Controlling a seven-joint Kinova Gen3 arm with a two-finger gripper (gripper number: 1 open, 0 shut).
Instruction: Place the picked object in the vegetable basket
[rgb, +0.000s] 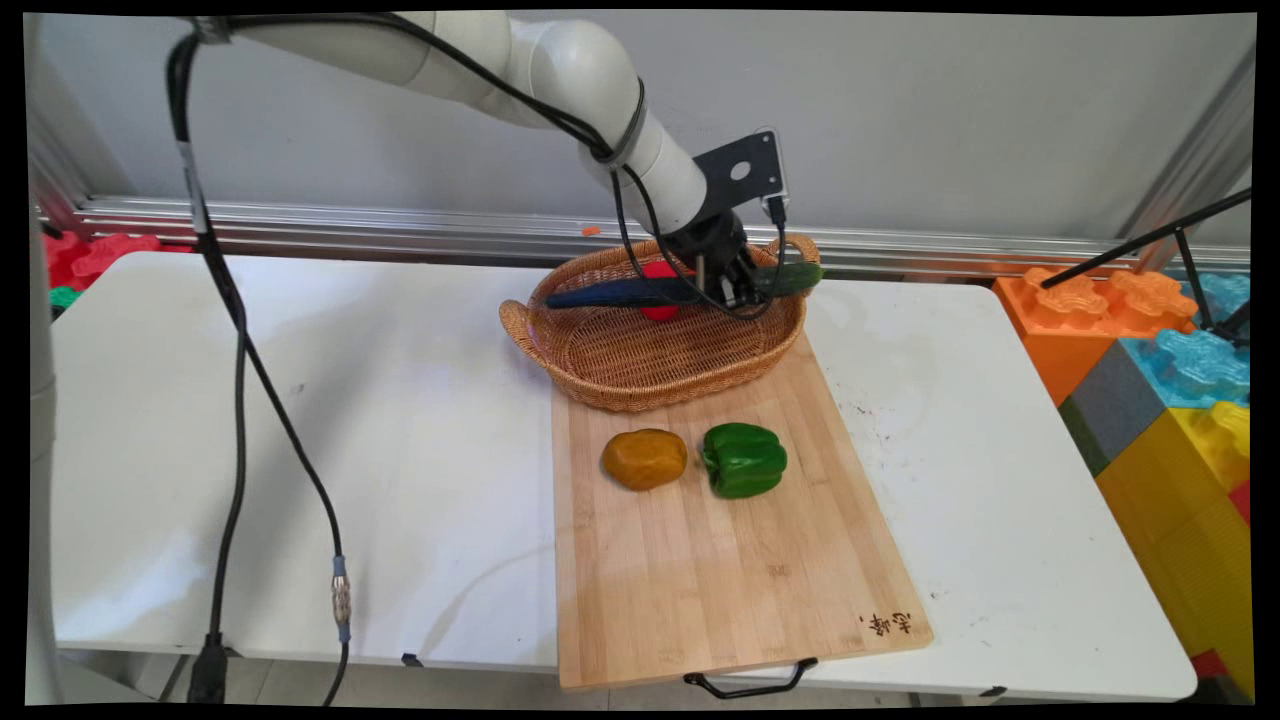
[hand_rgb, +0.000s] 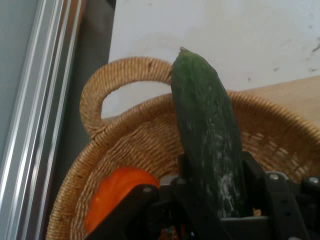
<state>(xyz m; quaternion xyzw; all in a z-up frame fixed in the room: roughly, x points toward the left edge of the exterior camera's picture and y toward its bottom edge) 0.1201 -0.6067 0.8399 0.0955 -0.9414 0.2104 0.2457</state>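
Note:
My gripper (rgb: 745, 285) is low inside the wicker basket (rgb: 620, 395), shut on a green cucumber (rgb: 795, 277). In the hand view the cucumber (hand_rgb: 205, 125) rises between the fingers of the gripper (hand_rgb: 215, 175) and points over the basket's (hand_rgb: 150, 135) looped handle (hand_rgb: 125, 75). A dark bluish long shape (rgb: 610, 293) runs left from the gripper; I cannot tell whether it is part of the cucumber. Beneath it in the basket lies a red-orange vegetable (rgb: 660, 312) (hand_rgb: 120, 195).
The basket's near side rests on the far end of a wooden cutting board (rgb: 700, 580). A yellow-brown potato (rgb: 645, 459) and a green bell pepper (rgb: 744, 459) lie side by side on it. Coloured foam blocks (rgb: 1170, 400) stand right of the table. Black cables (rgb: 240, 400) hang at the left.

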